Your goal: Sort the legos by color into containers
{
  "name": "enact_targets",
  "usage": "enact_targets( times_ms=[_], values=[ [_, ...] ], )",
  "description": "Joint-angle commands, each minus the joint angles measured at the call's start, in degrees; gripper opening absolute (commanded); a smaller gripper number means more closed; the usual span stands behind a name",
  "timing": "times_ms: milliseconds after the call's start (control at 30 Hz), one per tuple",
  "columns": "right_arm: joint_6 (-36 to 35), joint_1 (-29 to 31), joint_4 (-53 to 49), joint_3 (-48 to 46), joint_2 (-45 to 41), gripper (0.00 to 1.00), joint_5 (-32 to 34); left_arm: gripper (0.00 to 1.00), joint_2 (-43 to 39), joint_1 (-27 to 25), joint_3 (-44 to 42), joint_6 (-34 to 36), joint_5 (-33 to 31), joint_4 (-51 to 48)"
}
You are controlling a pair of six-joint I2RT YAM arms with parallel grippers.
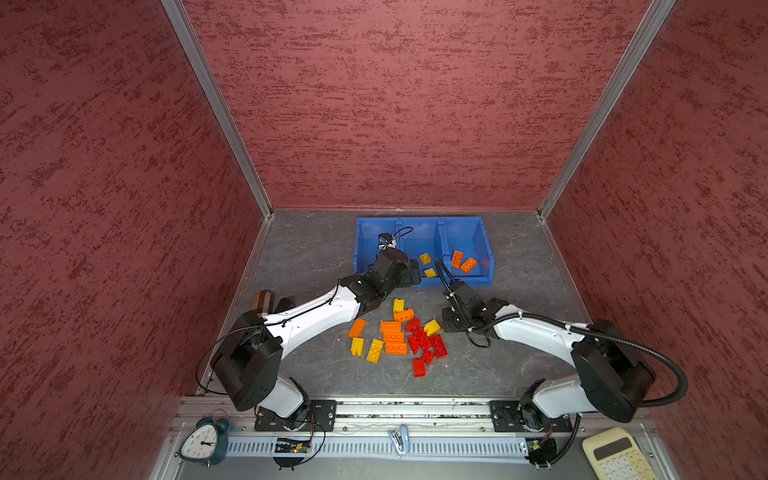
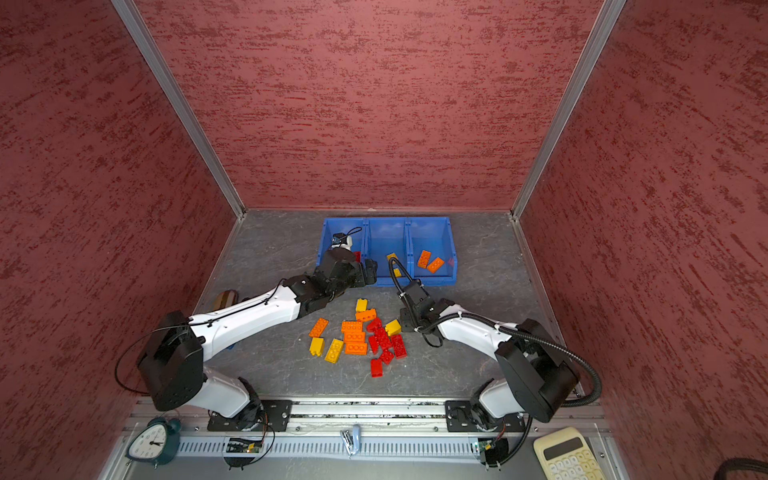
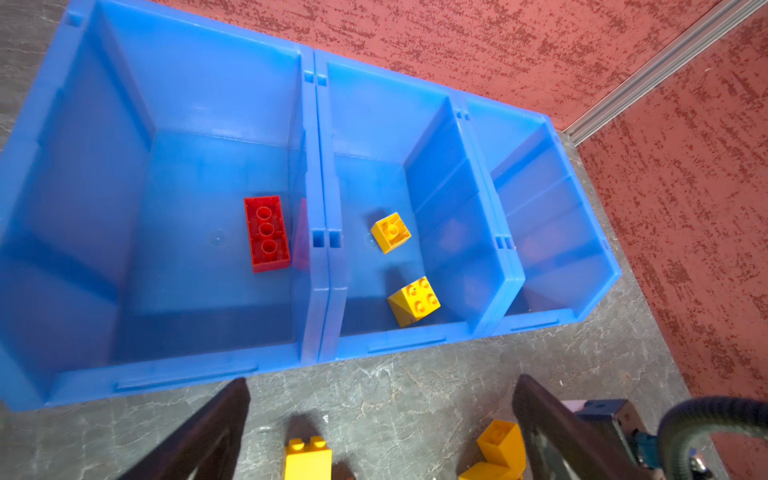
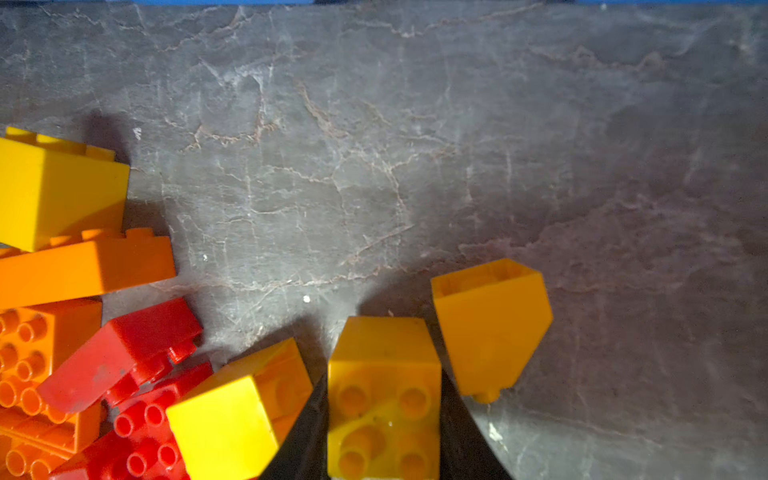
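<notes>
R gripper (image 4: 384, 399): clamped on 1 yellow lego (image 4: 384, 353), low on table (image 4: 374, 166), pile (image 1: 395, 336) just beside. L gripper (image 3: 380, 399): jaws wide, nothing held, just before containers (image 3: 320, 166).
Risk: 2 yellow neighbours (image 4: 492, 328) flank R jaws and may be dragged on lift; L gripper may be struck en route to mid bin.
Contents: bin nearest L gripper, 1 red brick (image 3: 267, 233); mid, 2 yellow bricks (image 3: 390, 232); farthest, 2 orange bricks (image 1: 457, 258).

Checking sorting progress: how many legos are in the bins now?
5: one red lego in the left bin, two yellow legos in the middle bin, two orange legos in the right bin. More could hide behind walls.
</notes>
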Motion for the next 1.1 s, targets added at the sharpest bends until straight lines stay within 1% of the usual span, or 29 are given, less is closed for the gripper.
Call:
enact_targets(
  times_ms=[0, 133, 200, 267, 400, 533, 567, 800, 933, 1067],
  values=[
    [-1.5, 0.4, 1.0, 2.0, -4.0, 0.34, 1.1, 0.99, -1.8, 0.1, -0.7, 1.9, -0.2, 2.0],
    [-2.1, 0.4, 3.2, 2.1, -8.8, 0.33, 0.1, 0.99, -1.9, 0.1, -1.3, 2.0, -0.2, 3.0],
    [-3.8, 0.4, 5.4, 2.9, -10.0, 0.33, -1.0, 0.99, -1.8, 0.2, -1.6, 1.9, -0.5, 3.3],
    [-6.5, 0.4, 5.9, 5.4, -8.9, 0.33, -3.1, 0.99, -1.9, 0.2, -1.5, 1.6, -1.2, 3.2],
    [-9.5, 0.2, 5.6, 12.5, -4.7, 0.33, -2.4, 0.99, -2.6, 0.3, -2.1, -0.1, -2.9, 2.5],
    [-12.3, -1.3, 6.1, 19.8, 1.7, 0.32, -0.6, 0.99, -4.4, 0.3, -3.8, -1.5, -4.3, 1.8],
    [-12.8, -2.2, 6.6, 21.7, 4.4, 0.32, -0.7, 0.99, -5.1, 0.4, -4.2, -2.2, -5.3, 1.1],
    [-15.4, -6.5, 5.9, 36.7, 22.4, 0.32, -3.9, 0.99, -8.4, 1.3, -5.7, -8.4, -10.3, -8.0],
    [-17.1, -7.0, 2.3, 45.0, 30.9, 0.33, -4.4, 0.99, -10.6, 1.6, -7.7, -9.9, -9.7, -9.7],
    [-17.7, -6.9, 0.2, 49.5, 35.2, 0.36, -5.0, 0.99, -12.2, 1.4, -9.9, -8.7, -7.7, -8.1]
  ],
)
